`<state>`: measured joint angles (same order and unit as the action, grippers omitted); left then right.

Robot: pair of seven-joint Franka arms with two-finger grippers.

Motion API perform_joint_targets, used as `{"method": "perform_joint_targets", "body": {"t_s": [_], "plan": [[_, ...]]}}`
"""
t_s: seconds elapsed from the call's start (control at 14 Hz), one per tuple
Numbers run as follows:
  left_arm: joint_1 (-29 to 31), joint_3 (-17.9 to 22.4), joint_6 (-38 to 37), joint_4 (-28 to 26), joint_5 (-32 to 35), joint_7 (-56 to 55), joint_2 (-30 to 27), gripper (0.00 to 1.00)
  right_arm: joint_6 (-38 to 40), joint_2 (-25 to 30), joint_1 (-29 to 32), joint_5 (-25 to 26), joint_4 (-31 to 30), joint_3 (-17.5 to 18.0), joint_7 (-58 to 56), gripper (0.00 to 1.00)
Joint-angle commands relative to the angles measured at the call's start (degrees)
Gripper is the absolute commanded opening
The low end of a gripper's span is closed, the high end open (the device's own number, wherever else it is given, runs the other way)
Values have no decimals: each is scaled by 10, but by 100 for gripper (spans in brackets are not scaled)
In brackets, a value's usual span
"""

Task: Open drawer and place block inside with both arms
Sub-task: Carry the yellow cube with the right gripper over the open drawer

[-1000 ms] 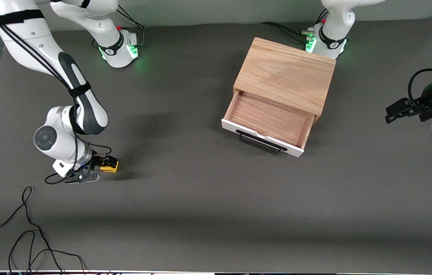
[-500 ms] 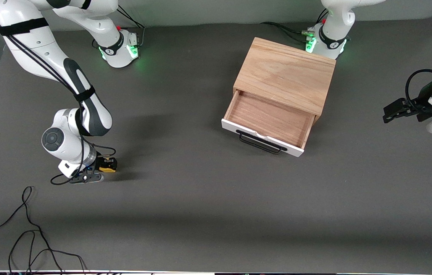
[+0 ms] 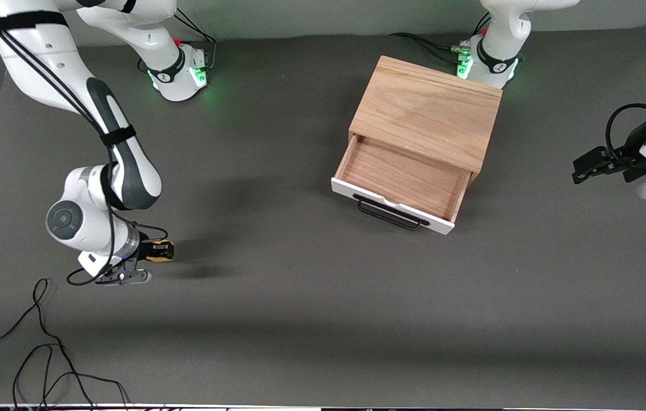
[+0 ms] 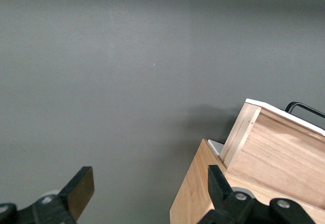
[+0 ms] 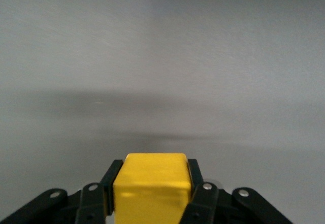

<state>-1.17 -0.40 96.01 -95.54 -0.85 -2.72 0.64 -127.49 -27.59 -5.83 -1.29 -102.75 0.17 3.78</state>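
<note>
Fingers of the right gripper (image 3: 158, 251): clamped on the block (image 3: 158, 252), over bare table (image 3: 300, 319) toward the right arm's end. Drawer (image 3: 403, 177): pulled out of its cabinet (image 3: 428, 111), interior bare. Left gripper (image 3: 588, 166): parked toward the left arm's end; arm waiting.

Left wrist view: left gripper (image 4: 147, 191) fingers spread apart, holding nothing; drawer (image 4: 279, 142) corner visible.

Right wrist view: block (image 5: 152, 188) pinched between both fingers (image 5: 199, 196).

Step, judged: block grasped, carry pending. Next move calls for lifting it across to the drawer and releasing inside.

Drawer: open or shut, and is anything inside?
Open and empty: the drawer is pulled out of the cabinet, its bare wood floor showing.
</note>
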Motion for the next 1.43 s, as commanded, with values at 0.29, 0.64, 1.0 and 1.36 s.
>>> {"method": "perform_joint_targets", "body": {"t_s": [0.29,0.64,1.0,1.36], "plan": [[-11,11,2,28,-5,16,15,100,217,-11,-3,-9,223,153,295,31],[-13,10,-16,32,-3,17,16,100,248,-36,-85,-10,341,217,504,31],[-12,-1,-18,31,2,18,18,100,215,-112,-231,44,434,229,672,31],[-3,0,-20,29,2,18,15,100,101,-186,-312,120,436,228,747,31]]}}
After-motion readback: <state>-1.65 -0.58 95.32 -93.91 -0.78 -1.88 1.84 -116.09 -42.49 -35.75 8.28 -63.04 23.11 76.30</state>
